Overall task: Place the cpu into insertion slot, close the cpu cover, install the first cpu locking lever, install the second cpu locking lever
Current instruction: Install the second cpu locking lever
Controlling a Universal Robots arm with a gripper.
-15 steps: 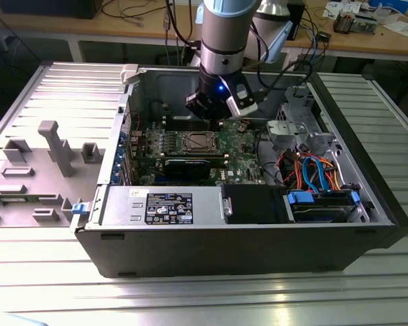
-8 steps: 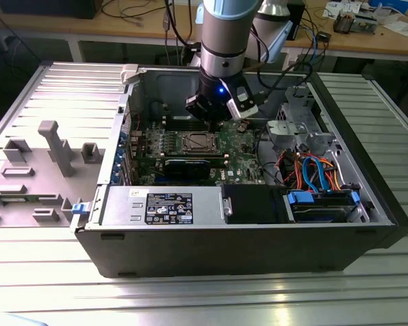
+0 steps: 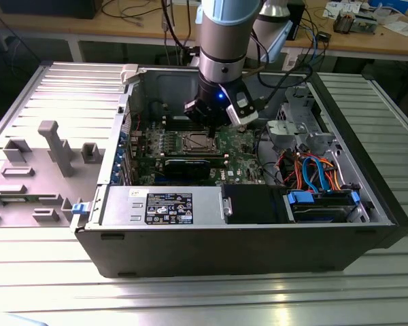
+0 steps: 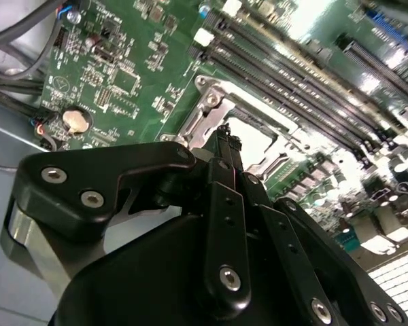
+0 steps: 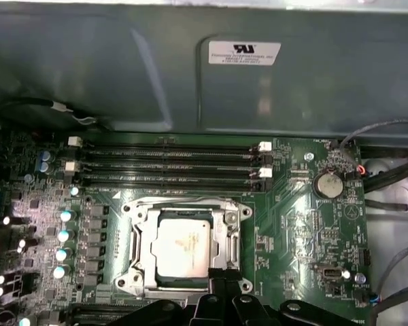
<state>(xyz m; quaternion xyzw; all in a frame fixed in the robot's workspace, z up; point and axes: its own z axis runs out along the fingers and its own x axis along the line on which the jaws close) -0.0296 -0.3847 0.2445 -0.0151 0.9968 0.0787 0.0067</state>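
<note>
The black gripper [image 4: 224,146] is closest to the camera in the second wrist view. It fills the lower half of that picture. Its two thin fingers are pressed together into one narrow tip, with nothing held between them. The tip sits right at the edge of the metal socket on the green board [image 4: 122,75].

In the first wrist view, the gripper [image 5: 219,273] pokes up from the bottom middle of the picture. Its tip is just at the lower edge of the cpu cover [image 5: 137,234]. The cpu cover is a shiny metal frame with a big square hole, and it lies flat over the insertion slot [image 5: 221,210]. The cpu [image 5: 182,246] sits inside the slot and its silvery top shows through the hole. Whether the locking levers are hooked down, I cannot tell.

Above the socket are long dark memory slots [image 5: 170,163] in rows. To the right is a round coin battery [image 5: 328,183].

In the exterior view, the robot arm [image 3: 221,41] comes down from the top middle into the open computer case [image 3: 258,258]. The gripper [image 3: 211,128] hangs just over the cpu [image 3: 196,143] in the middle of the board. A grey plastic rack [image 3: 51,146] stands on the table at the left of the picture.
</note>
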